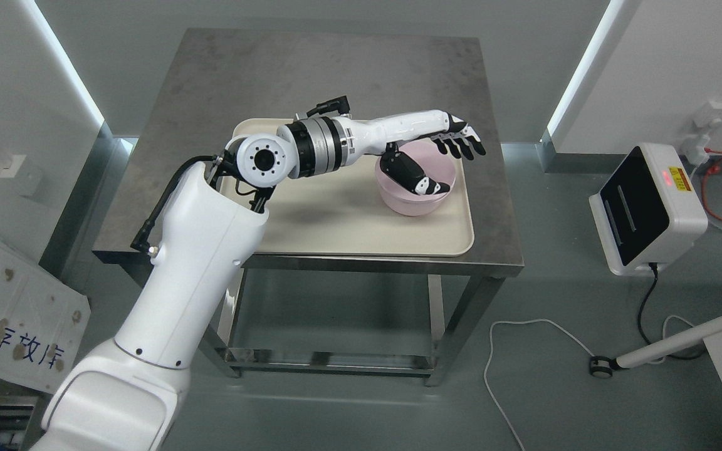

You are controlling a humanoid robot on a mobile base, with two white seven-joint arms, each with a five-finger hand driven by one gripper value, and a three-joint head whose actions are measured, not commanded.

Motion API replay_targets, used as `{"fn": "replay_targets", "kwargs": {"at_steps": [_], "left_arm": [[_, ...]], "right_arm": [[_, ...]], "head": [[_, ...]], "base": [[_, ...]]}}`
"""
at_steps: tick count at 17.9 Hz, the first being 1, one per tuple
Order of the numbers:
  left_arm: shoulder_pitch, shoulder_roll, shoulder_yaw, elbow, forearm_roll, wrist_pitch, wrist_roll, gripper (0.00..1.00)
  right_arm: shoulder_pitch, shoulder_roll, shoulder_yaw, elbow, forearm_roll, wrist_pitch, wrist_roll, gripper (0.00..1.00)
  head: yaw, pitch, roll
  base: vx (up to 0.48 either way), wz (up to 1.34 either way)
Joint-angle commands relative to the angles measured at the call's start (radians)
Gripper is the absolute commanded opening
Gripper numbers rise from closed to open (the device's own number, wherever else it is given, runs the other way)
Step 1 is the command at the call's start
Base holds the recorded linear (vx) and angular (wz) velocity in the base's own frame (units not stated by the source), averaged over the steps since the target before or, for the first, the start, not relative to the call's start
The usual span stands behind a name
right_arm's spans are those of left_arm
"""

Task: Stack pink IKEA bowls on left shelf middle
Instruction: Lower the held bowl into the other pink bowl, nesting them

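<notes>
The left arm (167,269) comes in from the lower left and reaches across a grey metal table (311,81) to the right end of a cream tray (336,219) that lies on it. A pink bowl (408,200) sits on the tray near its right edge, upright, with its mouth facing up. The left hand (442,147) is over the bowl: the four black fingers (461,145) are stretched out, slightly apart, past the far rim toward the right, while the thumb (420,178) hangs down into the bowl's opening, its black tip near the front inner wall. So the far rim lies between fingers and thumb, but the hand is spread and not closed on it; whether any part touches the bowl cannot be told. The rest of the tray, left of the bowl, is partly hidden by the forearm. On the floor to the right stands a white box (646,207) with a dark face and a red light.
</notes>
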Motion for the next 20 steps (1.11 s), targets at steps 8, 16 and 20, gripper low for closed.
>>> {"fn": "replay_targets", "kwargs": {"at_steps": [8, 16, 20], "left_arm": [[0.067, 0.016, -0.023, -0.174, -0.395, -0.017, -0.009, 0.49], [0.073, 0.016, -0.06, -0.156, -0.482, -0.015, -0.042, 0.49], [0.068, 0.016, -0.066, -0.134, -0.494, -0.015, -0.042, 0.49]], "right_arm": [[0.029, -0.017, -0.011, -0.034, 0.0, 0.001, -0.001, 1.0], [0.029, -0.017, -0.011, -0.034, 0.0, 0.001, -0.001, 1.0], [0.029, -0.017, -0.011, -0.034, 0.0, 0.001, -0.001, 1.0]], "head": [[0.0, 0.0, 0.0], [0.0, 0.0, 0.0], [0.0, 0.0, 0.0]], "base": [[0.0, 0.0], [0.0, 0.0], [0.0, 0.0]]}}
